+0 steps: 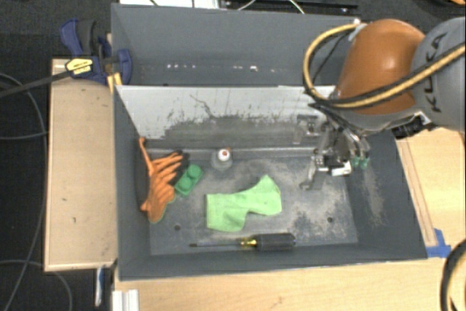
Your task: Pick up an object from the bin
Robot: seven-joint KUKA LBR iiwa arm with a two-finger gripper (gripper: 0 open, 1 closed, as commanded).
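Gripper [329,165] over bare bin floor [328,218], right of green cloth [244,205] — no target beneath yet; opening, load: cannot tell.

Gripper [319,177] hangs over the bin [335,221] floor's right side, perhaps touching it; green cloth [244,206] lies near.

Five things in the bin [331,218]: one orange glove [160,186], one small green block [188,180], one green cloth [244,205], one round cap [223,156], one dark screwdriver [256,242]

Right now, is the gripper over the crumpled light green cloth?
No, the gripper stands apart, to the right of the crumpled light green cloth.
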